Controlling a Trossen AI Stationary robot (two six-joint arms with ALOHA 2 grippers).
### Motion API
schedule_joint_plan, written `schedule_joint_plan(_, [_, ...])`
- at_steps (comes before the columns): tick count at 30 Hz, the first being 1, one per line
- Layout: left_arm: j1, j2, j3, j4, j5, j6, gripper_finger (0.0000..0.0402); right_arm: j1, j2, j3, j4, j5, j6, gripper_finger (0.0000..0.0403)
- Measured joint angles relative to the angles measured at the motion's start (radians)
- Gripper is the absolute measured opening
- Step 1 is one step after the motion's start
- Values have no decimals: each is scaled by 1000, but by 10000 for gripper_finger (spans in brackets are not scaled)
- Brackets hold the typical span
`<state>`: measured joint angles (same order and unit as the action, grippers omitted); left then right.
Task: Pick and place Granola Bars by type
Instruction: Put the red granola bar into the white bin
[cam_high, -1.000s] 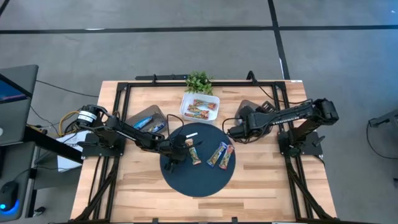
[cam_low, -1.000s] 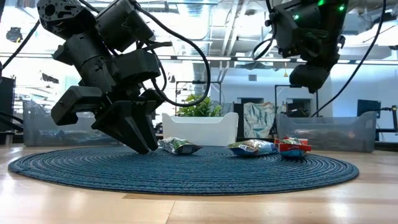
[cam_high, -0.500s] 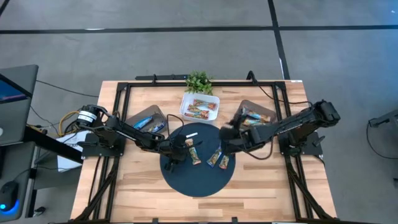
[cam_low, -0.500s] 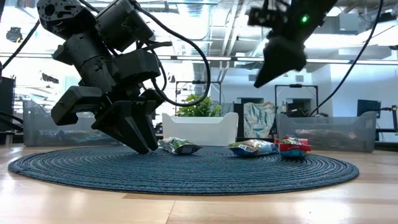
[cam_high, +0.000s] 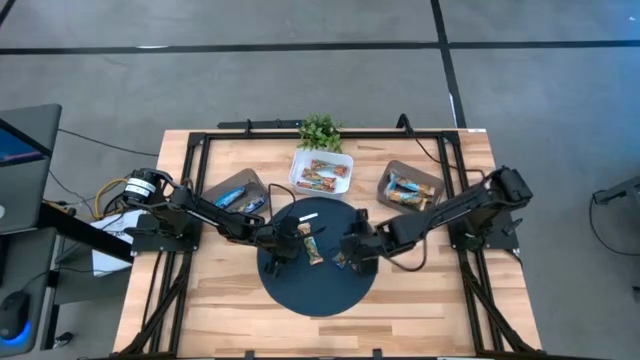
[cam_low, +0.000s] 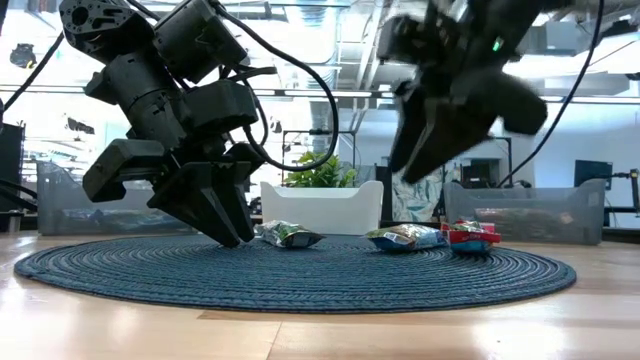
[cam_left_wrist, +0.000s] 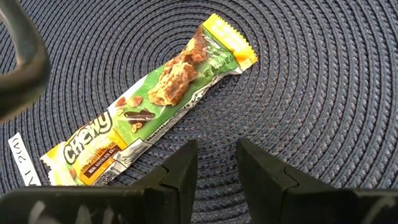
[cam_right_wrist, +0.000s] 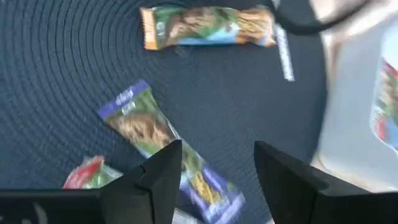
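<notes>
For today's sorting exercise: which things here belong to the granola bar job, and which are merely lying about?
Job:
- yellow bar
- blue bar
- red bar
- white tray
- left pincer
- right pincer

Lying about:
- plant
- white strip

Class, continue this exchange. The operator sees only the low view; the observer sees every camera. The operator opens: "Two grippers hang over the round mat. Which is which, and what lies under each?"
Observer: The one low on your left is the left gripper. It is open, just short of a yellow-green Chewy bar lying flat on the mat.
Operator: And the raised one?
Observer: That is the right gripper, open above a blue-wrapped bar, with a red bar beside it.
Operator: Is the white tray behind them empty?
Observer: No. From above, the white tray holds several sorted bars.
</notes>
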<state>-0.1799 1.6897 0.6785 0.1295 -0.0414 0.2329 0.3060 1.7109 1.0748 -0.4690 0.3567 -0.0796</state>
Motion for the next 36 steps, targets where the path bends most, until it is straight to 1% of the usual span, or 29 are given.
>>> schedule_joint_plan(6, [0, 0, 0, 1, 0, 1, 107, -36, 80, 1, 36, -105, -33, 192])
schedule_joint_plan(11, [0, 0, 0, 2, 0, 3, 107, -54, 78, 1, 37, -186, -8, 193])
schedule_joint_plan(16, [0, 0, 0, 2, 0, 3, 107, -51, 66, 2, 33, -215, -7, 189])
schedule_joint_plan(20, [0, 0, 0, 2, 0, 3, 107, -53, 78, 1, 31, -262, -7, 187])
schedule_joint_plan(25, [0, 0, 0, 2, 0, 3, 107, -46, 75, 1, -11, -265, 7, 187])
schedule_joint_plan(27, [0, 0, 0, 2, 0, 4, 107, -37, 64, 0, -36, -266, 26, 186])
schedule_joint_plan(32, [0, 0, 0, 3, 0, 7, 107, -7, 41, 1, -113, -308, 108, 179])
schedule_joint_plan(36, [0, 0, 0, 3, 0, 8, 107, 17, 44, 1, -125, -317, 140, 174])
